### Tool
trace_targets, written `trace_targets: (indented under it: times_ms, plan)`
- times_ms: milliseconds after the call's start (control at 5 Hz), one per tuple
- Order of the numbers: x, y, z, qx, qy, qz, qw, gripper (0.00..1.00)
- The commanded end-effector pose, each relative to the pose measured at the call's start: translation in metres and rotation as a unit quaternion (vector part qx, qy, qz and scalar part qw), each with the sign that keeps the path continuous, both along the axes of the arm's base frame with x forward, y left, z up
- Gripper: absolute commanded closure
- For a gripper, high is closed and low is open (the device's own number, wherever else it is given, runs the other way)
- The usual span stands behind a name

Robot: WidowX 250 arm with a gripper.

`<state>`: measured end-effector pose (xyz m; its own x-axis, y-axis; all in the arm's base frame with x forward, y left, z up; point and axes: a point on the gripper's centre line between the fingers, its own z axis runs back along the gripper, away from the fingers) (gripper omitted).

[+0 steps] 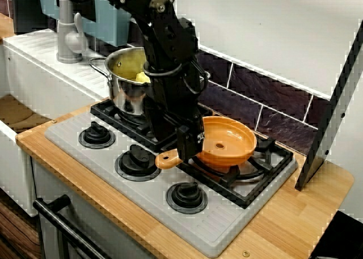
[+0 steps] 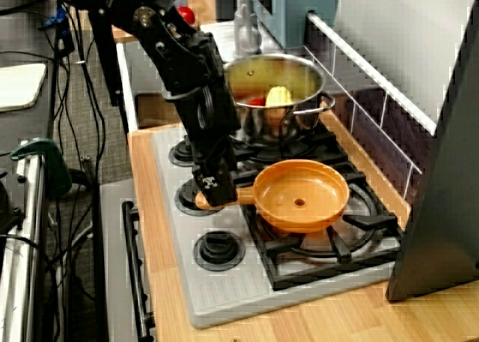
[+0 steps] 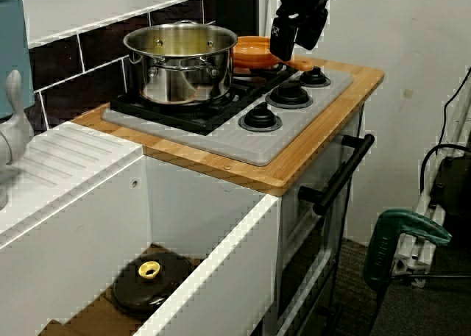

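The pincer (image 1: 187, 148) is down on the handle (image 1: 167, 158) of the orange frying pan (image 1: 227, 141). Its fingers straddle the handle close to the bowl and look closed on it, with the rounded handle end poking out to the left. The pan sits level on the black grate (image 1: 266, 157) over the right burner and is empty. So the grip looks made, but the pan is not lifted or shifted off the grate.

In the view from the side, the steel pot (image 2: 273, 87) on the far burner holds a yellow piece (image 2: 278, 96) and a red piece (image 2: 256, 101). Three knobs (image 1: 136, 160) line the near edge of the stove, which rests on the wooden table (image 1: 295, 213).
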<state>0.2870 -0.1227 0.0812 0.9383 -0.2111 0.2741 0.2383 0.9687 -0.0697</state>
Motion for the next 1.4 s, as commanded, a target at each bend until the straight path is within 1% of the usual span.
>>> trace_targets:
  times_ms: [0,200,600,1000,1200]
  plan:
    - [-0.0061,0.0024,0.0051,-0.012,-0.023,0.011,0.9996,0.0]
    - [-0.007,0.0015,0.0023,-0.008,-0.024,0.013,0.9996,0.0]
    - [-0.0041,0.0022,0.0025,-0.008,-0.023,0.016,0.9996,0.0]
    - [-0.0056,0.0015,-0.0013,-0.004,-0.022,0.015,0.9996,0.0]
    - [-0.0037,0.001,-0.0048,-0.001,-0.021,0.018,0.9996,0.0]
